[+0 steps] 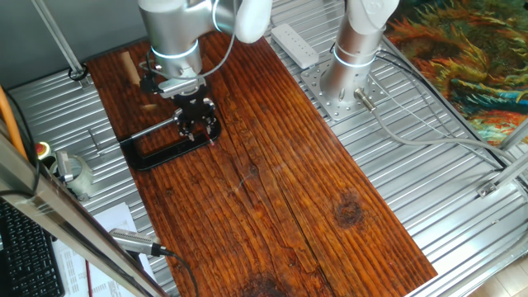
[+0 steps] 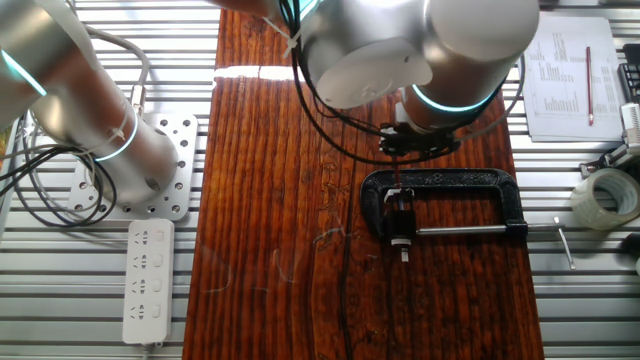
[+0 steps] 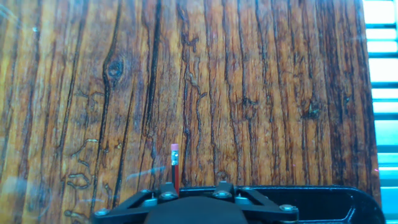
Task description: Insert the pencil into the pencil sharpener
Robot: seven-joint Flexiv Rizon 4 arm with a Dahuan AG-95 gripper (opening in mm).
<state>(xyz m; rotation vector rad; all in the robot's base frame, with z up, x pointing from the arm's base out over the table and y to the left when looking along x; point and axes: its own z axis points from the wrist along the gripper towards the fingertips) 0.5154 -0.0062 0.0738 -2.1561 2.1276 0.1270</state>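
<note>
The pencil is a thin red stick with a pinkish end; in the hand view it rises from between my gripper's jaws. My gripper hangs low over the black C-clamp at the board's far left and stands open around the pencil; its fingertips show, spread apart. In the other fixed view the pencil shows as a short red line crossing the clamp's frame, just above the small dark pencil sharpener held in the clamp. Whether the tip is inside cannot be told.
A pale patch of reflected light shows near the board's far corner. A second arm's base, a white power strip, a tape roll and papers lie off the board.
</note>
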